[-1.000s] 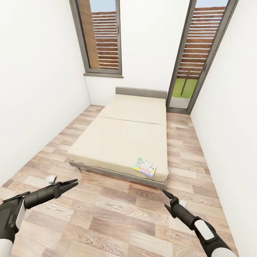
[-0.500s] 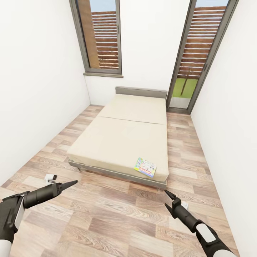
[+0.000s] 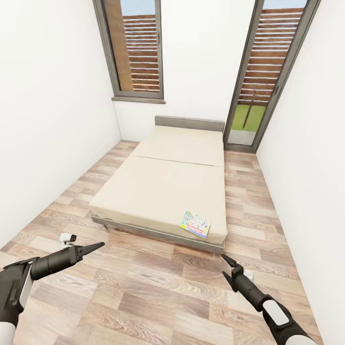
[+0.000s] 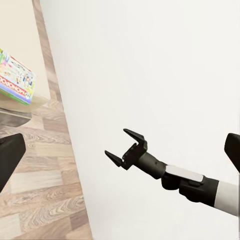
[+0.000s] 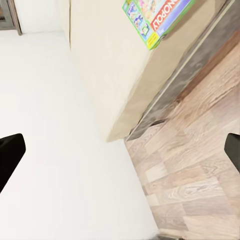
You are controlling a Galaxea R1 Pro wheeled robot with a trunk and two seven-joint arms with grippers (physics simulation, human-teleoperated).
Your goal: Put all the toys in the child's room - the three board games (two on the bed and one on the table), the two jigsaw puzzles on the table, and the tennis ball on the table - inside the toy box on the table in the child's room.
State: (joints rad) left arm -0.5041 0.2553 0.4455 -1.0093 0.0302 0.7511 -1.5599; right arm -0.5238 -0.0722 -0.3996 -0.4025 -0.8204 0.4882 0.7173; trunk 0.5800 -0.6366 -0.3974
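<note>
One of the board games, a white-and-green box, lies flat on the near right corner of the bed. The same box appears in the left wrist view and in the right wrist view. My left gripper hovers over the floor short of the bed's near left corner; its fingers stand wide apart and hold nothing. My right gripper hangs just short of the bed's near right corner, open and empty, as the left wrist view also shows. The table and toy box are out of view.
White walls close in on both sides. Strips of wood floor run along each side of the bed. A tall window and a glass door stand in the far wall behind the grey headboard.
The left gripper has turned, so its two fingers now line up as one point in the head view. The right arm has drawn back slightly. The board game has not moved.
</note>
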